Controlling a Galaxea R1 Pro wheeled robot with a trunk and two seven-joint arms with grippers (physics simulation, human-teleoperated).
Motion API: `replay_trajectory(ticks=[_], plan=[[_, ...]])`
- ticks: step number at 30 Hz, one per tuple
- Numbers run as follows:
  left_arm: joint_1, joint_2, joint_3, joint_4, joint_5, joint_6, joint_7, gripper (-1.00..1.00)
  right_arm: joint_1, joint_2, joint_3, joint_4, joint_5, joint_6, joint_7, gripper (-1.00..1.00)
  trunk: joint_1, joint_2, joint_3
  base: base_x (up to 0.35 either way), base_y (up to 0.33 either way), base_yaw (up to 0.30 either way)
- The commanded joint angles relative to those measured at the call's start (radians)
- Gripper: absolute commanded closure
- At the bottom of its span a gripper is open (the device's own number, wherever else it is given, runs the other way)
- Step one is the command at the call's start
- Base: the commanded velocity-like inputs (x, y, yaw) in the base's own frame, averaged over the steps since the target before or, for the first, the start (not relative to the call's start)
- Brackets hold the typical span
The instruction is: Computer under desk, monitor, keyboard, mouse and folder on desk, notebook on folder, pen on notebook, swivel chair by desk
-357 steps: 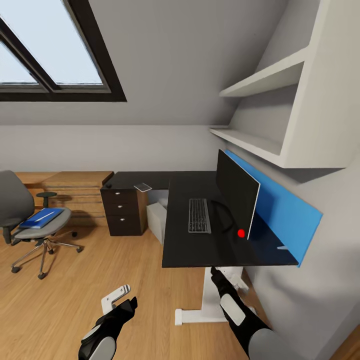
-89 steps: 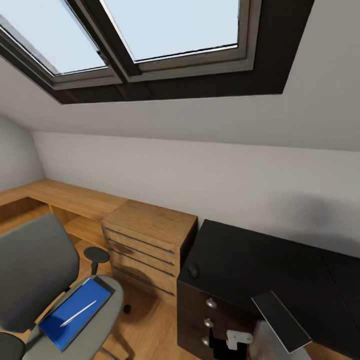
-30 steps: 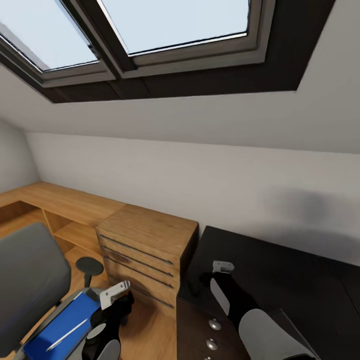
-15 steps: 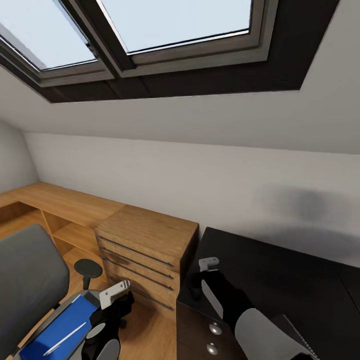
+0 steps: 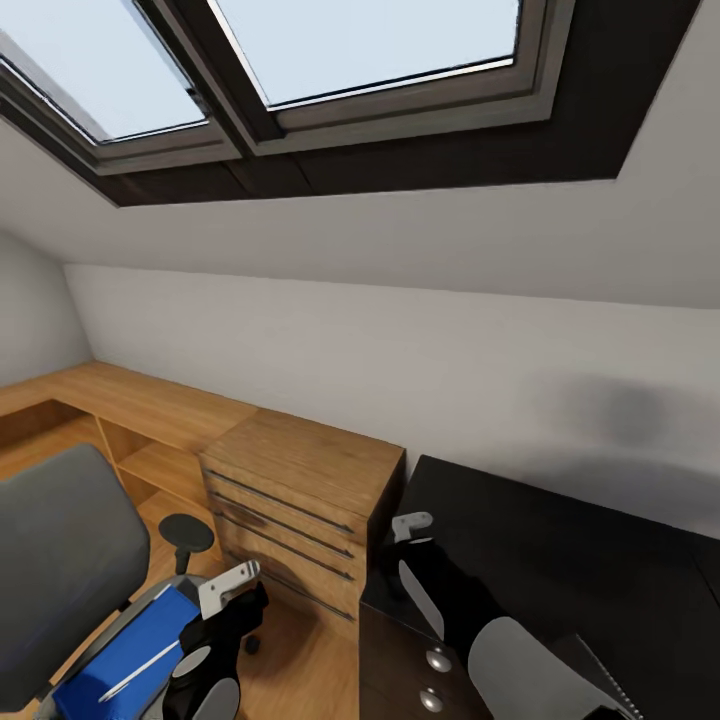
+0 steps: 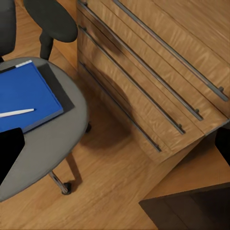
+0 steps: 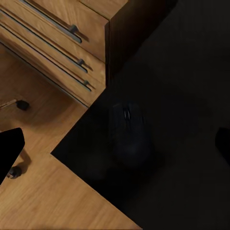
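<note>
The black mouse (image 7: 129,134) lies near the corner of the black desk (image 5: 570,560), straight below my right gripper (image 7: 115,143), which hangs open above it with one finger on each side. In the head view the right gripper (image 5: 405,535) covers that desk corner. The grey swivel chair (image 5: 60,540) stands at the left with a blue folder (image 6: 26,96) and a white pen (image 6: 17,113) on its seat; a dark grey flat edge shows under the folder. My left gripper (image 6: 115,143) is open beside the chair seat (image 6: 57,143), holding nothing.
A low wooden drawer unit (image 5: 300,480) stands against the wall between chair and desk, with a wooden shelf run (image 5: 130,400) to its left. A dark drawer cabinet (image 5: 420,670) sits under the desk corner. Skylight windows (image 5: 370,50) slope overhead. Wood floor (image 6: 115,177) lies below.
My right gripper has moved left and slightly down over the desk corner toward the mouse. The camera has shifted a little. The left gripper has kept its place.
</note>
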Motion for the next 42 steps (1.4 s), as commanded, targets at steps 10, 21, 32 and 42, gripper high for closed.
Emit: replay_trajectory(ticks=[10, 21, 32, 42], plan=[[-0.001, 0.001, -0.002, -0.001, 0.003, 0.003, 0.006, -1.0, -0.001, 0.0, 0.002, 0.002, -0.011, 0.001, -0.008, -1.0, 0.0, -0.002, -0.002, 0.095, 0.0, 0.004], [-0.001, -0.001, -0.007, -0.064, 0.002, 0.001, 0.011, -1.0, -0.002, 0.0, 0.01, 0.117, 0.003, -0.13, -0.008, -1.0, 0.004, -0.009, -0.005, 0.123, 0.0, 0.0], [-0.001, -0.002, -0.007, -0.076, 0.003, 0.001, 0.012, -1.0, -0.003, 0.0, 0.011, 0.215, 0.069, -0.299, -0.01, -1.0, 0.046, -0.086, -0.04, 0.001, 0.0, 0.0], [-0.001, -0.001, -0.007, -0.076, 0.003, 0.001, 0.012, -1.0, -0.003, 0.0, 0.011, 0.217, 0.076, -0.297, -0.011, -1.0, 0.085, -0.156, -0.071, 0.0, 0.0, 0.0]])
